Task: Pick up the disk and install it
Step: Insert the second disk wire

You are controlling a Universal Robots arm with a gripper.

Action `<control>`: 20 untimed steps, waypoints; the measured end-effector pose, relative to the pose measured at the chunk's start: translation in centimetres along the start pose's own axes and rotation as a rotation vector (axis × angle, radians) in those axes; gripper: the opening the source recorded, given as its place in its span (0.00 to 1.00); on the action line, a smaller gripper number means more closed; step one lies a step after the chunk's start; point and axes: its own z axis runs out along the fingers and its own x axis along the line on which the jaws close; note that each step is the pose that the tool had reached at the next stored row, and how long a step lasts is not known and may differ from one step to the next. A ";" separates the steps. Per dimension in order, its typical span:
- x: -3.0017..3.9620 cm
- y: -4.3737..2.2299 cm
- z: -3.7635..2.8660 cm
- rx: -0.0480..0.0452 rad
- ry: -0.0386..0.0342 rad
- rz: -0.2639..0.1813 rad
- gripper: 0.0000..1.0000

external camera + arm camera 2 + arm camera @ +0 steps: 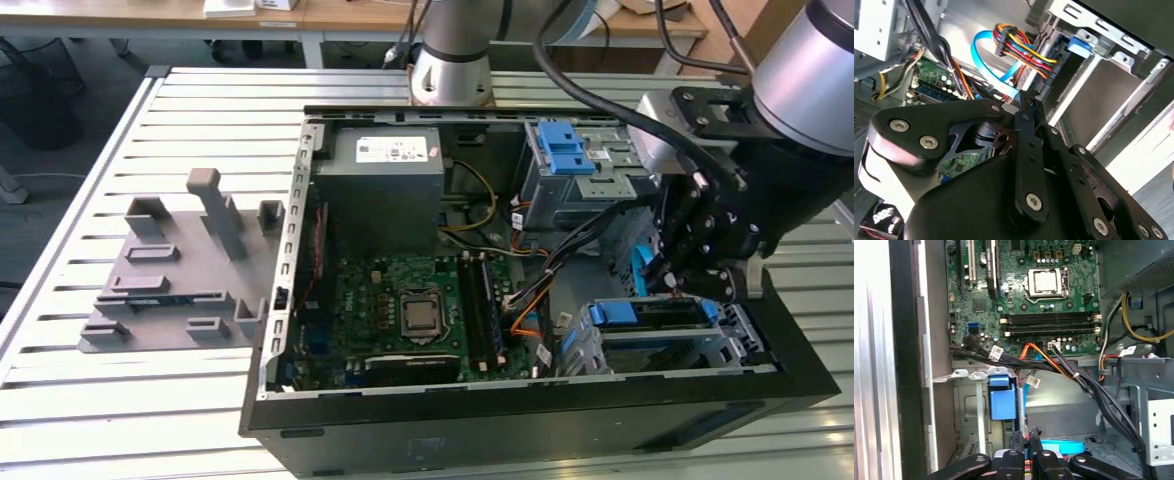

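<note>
**One end effector lowered into the open computer case, beside the drive cage**

One arm [814, 60] reaches in from the exterior view's right over a computer case [534, 425] that lies open on a slatted metal tabletop [107, 400]. The black end effector [687, 288] hangs inside the case near its corner on the exterior view's right, directly above the lower drive cage [727, 348]. In both wrist views the fingers [1024, 130] are drawn almost together, leaving a narrow gap at the tips [1015, 439]. Whether anything is pinched between them cannot be told.

The disk [663, 318] appears as a flat slab standing on edge in the lower drive cage. A blue plastic piece [613, 313] caps the end toward the motherboard [400, 300]. It lies just below the fingertips, and contact between the two cannot be judged. How far it is seated is hidden by the cage walls.

A second, blue-latched upper drive cage [587, 170] stands farther back in the case, next to the grey power supply [387, 175]. In the second wrist view a light blue ribbon cable [985, 60] and a bundle of red, yellow and black wires [1019, 42] loop just beyond the fingertips. In the first wrist view a blue latch [1002, 400] stands on a cage wall between the end effector and the motherboard.

A grey plastic holder block [174, 270] rests on the tabletop, right beside the case, on the exterior view's left.
</note>
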 end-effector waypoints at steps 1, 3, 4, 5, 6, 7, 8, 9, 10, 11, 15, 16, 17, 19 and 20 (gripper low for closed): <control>0.15 -0.01 0.08 0.0000 -0.0001 0.000 0.16; 0.29 -0.06 0.25 0.0000 -0.0003 0.000 0.16; 0.32 -0.08 0.34 -0.0001 -0.0003 0.000 0.16; 0.35 -0.11 0.40 -0.0001 -0.0002 0.000 0.16; 0.37 -0.11 0.44 -0.0001 -0.0001 0.000 0.16; 0.38 -0.11 0.44 -0.0001 0.0001 0.000 0.16; 0.42 -0.11 0.46 -0.0001 0.0000 0.000 0.16; 0.47 -0.12 0.49 0.0000 -0.0001 0.001 0.16; 0.53 -0.14 0.53 0.0000 -0.0002 0.001 0.16; 0.58 -0.16 0.59 0.0000 -0.0002 0.001 0.16; 0.64 -0.25 0.75 -0.0001 0.0000 0.001 0.16; 0.64 -0.28 0.79 -0.0001 0.0000 0.001 0.16; 0.64 -0.30 0.82 -0.0002 -0.0001 0.001 0.16; 0.64 -0.34 0.91 -0.0003 -0.0001 0.001 0.16; 0.65 -0.35 0.95 -0.0003 -0.0001 0.001 0.16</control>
